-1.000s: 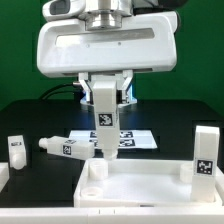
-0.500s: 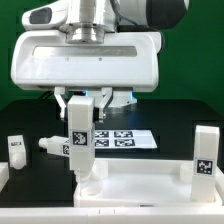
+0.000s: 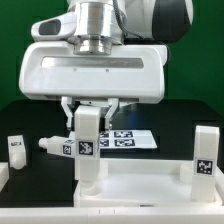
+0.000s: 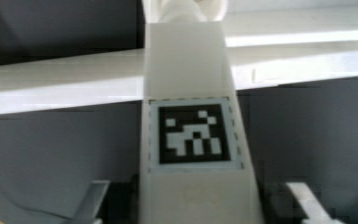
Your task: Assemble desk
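Note:
My gripper is shut on a white desk leg and holds it upright. The leg's tag faces the camera. Its lower end reaches the left corner of the white tabletop panel, which lies at the front of the table. I cannot tell whether the leg touches the panel. In the wrist view the leg fills the middle between my fingers, with the panel's pale surface beyond it. Three other legs show in the exterior view: two lying at the left, one upright at the right.
The marker board lies flat on the black table behind the held leg. The robot's big white body hangs over the middle of the scene.
My gripper has carried the leg from above the marker board toward the exterior view's left and down, to the tabletop's left corner. Over the last half second it shifted slightly right.

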You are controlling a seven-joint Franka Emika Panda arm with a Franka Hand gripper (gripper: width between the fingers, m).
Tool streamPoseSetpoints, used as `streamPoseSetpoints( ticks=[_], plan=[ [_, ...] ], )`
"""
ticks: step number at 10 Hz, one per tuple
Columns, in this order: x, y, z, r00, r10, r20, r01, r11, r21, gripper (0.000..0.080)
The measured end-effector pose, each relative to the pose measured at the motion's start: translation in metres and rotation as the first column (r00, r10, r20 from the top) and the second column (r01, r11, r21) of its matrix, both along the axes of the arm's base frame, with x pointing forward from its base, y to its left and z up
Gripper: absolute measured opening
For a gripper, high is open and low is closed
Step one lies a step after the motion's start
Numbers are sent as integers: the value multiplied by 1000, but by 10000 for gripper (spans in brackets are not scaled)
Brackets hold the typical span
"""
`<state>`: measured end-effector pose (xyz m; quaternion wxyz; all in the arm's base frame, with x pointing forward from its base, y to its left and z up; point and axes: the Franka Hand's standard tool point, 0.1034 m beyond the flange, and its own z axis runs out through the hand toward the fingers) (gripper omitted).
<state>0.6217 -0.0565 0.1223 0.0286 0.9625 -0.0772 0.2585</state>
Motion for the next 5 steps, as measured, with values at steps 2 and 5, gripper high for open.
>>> streamPoseSetpoints(
  ticks=[2,5],
  plan=[
    [-2,6,-6,1000,4,-8,-4,1000,3,285],
    [-8,3,-10,1000,-1,-2,1,1000,-9,285]
  ],
)
